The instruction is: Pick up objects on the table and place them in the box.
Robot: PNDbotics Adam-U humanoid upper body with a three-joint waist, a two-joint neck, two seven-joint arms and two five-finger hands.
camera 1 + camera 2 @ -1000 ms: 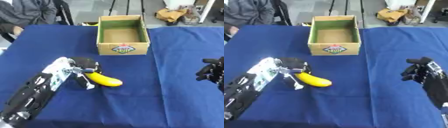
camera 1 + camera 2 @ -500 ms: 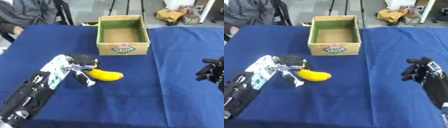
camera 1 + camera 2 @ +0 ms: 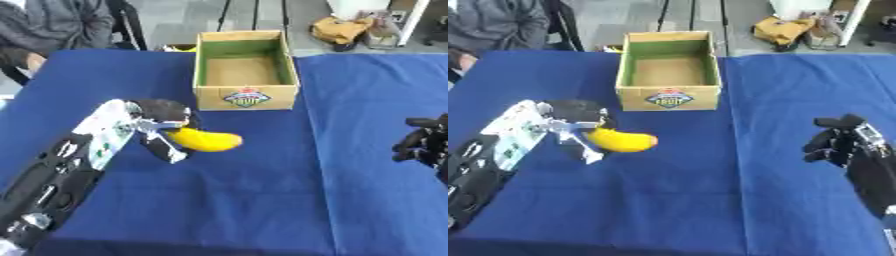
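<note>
A yellow banana (image 3: pixel 206 140) hangs just above the blue table, with my left hand (image 3: pixel 157 119) shut on its left end; the thumb (image 3: pixel 166 148) curls below the fruit. An open cardboard box (image 3: pixel 244 70) with a green inside stands upright at the far middle of the table, with nothing visible in it. It lies up and to the right of the banana. My right hand (image 3: pixel 840 143) idles at the right edge, fingers curled, holding nothing.
The blue cloth (image 3: pixel 262 200) covers the whole table. A seated person (image 3: pixel 66 22) is at the far left beyond the table edge. Bags and stands sit on the floor behind the box.
My left hand has lifted the banana slightly. The right hand has stayed where it was.
</note>
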